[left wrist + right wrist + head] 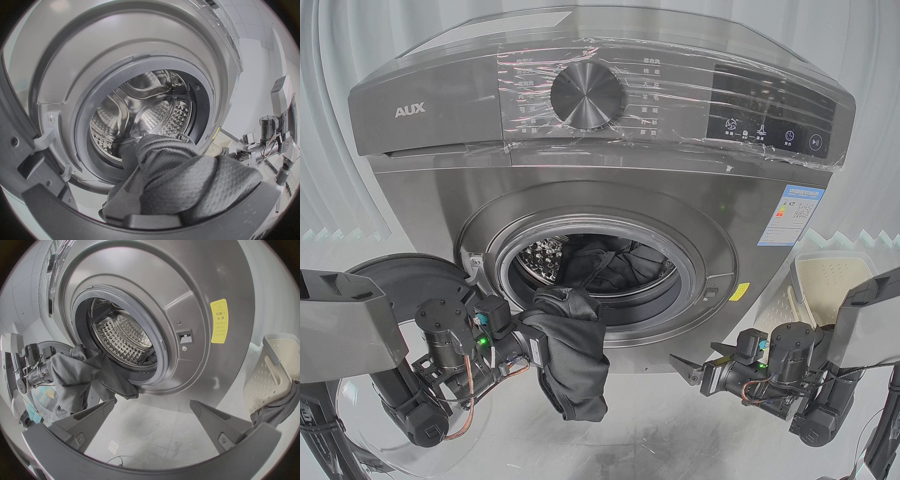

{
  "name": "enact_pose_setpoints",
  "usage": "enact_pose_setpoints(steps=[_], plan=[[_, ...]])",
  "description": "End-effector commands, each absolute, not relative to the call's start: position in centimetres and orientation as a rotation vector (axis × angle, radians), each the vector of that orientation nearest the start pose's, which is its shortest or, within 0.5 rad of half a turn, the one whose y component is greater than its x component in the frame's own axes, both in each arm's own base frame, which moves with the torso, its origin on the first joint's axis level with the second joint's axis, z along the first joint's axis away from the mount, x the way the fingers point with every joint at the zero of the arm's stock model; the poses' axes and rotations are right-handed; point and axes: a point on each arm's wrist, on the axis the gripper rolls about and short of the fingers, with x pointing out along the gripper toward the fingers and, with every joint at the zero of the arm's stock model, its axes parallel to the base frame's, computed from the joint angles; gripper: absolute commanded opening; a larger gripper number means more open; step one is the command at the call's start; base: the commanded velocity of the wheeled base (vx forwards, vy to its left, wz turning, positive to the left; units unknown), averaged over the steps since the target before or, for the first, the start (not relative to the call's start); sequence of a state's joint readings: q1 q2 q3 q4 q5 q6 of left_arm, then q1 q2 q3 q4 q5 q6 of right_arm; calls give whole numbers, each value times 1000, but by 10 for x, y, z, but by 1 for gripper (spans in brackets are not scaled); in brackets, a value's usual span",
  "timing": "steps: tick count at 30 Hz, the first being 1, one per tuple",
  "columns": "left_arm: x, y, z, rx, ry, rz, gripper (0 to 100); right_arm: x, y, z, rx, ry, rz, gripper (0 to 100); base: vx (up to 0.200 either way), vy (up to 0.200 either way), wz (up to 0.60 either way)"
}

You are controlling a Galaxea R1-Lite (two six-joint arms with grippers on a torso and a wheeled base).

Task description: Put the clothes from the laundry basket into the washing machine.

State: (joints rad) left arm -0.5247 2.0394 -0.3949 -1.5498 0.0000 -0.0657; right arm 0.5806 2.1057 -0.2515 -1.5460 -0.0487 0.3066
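left hand [542,351] beneath dark garment [578,359]

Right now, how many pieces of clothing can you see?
3: one garment hanging at the washer's opening, a dark heap inside the drum, another piece draped from the basket. The heap may be several.

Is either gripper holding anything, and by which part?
Left gripper holds the garment by a bunch about midway along it, cloth hiding the exact hold. Right gripper is open, empty.
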Motion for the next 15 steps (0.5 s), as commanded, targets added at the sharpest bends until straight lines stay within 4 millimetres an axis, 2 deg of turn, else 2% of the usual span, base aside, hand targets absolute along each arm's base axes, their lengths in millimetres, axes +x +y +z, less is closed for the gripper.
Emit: enact_pose_setpoints(steps=[1, 2, 5, 8, 11, 15], plan=[[255, -156, 77, -36, 117, -541, 0, 230, 150, 37, 200, 377, 477, 100, 200, 0, 0], [252, -158, 78, -37, 116, -553, 0, 229, 150, 38, 199, 377, 478, 100, 200, 0, 0], [240, -171, 79, -41, 121, -604, 0, 224, 153, 40, 198, 378, 501, 100, 0, 0, 0], [244, -181, 77, -40, 113, -631, 0, 215, 160, 47, 201, 364, 548, 100, 0, 0, 0], [253, -201, 69, -32, 100, -658, 0, 204, 164, 49, 188, 374, 586, 100, 0, 0, 0], [259, -207, 67, -40, 90, -675, 0, 200, 165, 53, 188, 365, 601, 100, 0, 0, 0]])
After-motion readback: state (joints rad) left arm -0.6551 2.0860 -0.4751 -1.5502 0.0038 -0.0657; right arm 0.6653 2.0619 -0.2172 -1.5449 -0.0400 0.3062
